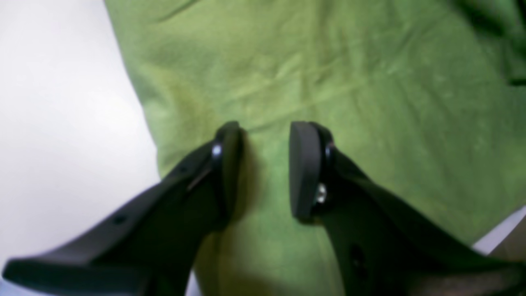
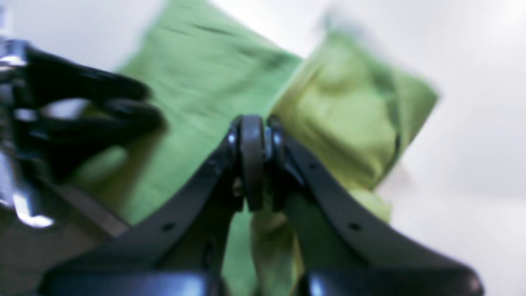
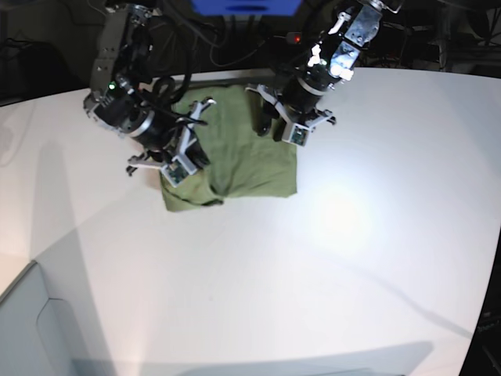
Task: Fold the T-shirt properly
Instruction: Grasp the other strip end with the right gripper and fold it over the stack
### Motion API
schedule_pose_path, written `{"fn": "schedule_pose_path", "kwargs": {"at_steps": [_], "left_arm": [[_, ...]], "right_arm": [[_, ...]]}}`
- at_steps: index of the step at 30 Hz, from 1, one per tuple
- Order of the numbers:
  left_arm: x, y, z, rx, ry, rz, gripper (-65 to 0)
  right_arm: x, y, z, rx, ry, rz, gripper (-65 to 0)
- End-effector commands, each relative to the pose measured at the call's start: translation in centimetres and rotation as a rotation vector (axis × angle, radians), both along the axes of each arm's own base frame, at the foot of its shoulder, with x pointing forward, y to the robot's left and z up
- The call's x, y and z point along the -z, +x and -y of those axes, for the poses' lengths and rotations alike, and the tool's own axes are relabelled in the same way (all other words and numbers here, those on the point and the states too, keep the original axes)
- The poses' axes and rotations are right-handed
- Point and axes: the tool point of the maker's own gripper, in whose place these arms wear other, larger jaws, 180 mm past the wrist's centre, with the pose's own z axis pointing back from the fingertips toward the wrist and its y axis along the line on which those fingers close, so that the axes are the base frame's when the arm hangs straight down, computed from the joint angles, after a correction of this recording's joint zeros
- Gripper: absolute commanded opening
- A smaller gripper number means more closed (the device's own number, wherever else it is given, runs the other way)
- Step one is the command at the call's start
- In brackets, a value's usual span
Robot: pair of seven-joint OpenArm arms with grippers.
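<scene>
the t-shirt [image 3: 243, 160] is lying on the white worktop [image 3: 352, 235]. the left fingers [image 1: 304, 168] are hovering parted just above it, gripping nothing. the right fingers [image 2: 252, 160] are pinching a raised fold.

Right tool [image 2: 252, 162] pinched tight on a raised fold of the green T-shirt [image 2: 205, 90], bunched yellow-green cloth just right of the tool, other black tool [image 2: 123, 111] blurred over the shirt's left edge, white counter [image 2: 472, 144] around.

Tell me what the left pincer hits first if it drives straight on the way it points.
Probably the T-shirt: the open left pincer points at flat green cloth with nothing between, though the gap is unclear.
</scene>
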Motion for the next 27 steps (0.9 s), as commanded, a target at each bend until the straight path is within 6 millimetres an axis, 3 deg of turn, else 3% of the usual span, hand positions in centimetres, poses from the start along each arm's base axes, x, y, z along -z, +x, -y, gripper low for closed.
{"fn": "schedule_pose_path", "kwargs": {"at_steps": [1,6,12,20,27], "left_arm": [[0.4,-0.6,-0.1,-0.001,0.007,-0.033,-45.1],[0.4,-0.6,-0.1,-0.001,0.007,-0.033,-45.1],[0.4,-0.6,-0.2,-0.002,0.008,-0.033,-45.1],[0.3,-1.0,-0.1,-0.003,0.001,-0.038,-45.1],[-0.1,-1.4,0.2,-0.001,-0.012,-0.033,-44.8]], "right_arm": [[-1.6,0.3,-1.7,-0.048,0.041,0.054,-64.9],[-2.6,-1.0,-6.4,-0.193,0.089,0.076,-64.9],[-3.2,-1.9,-9.7,-0.275,0.140,0.080,-64.9],[-2.4,-1.0,-11.0,-0.281,0.199,0.064,-64.9],[-5.8,-0.3,-10.5,-0.270,0.200,0.174,-64.9]]}}
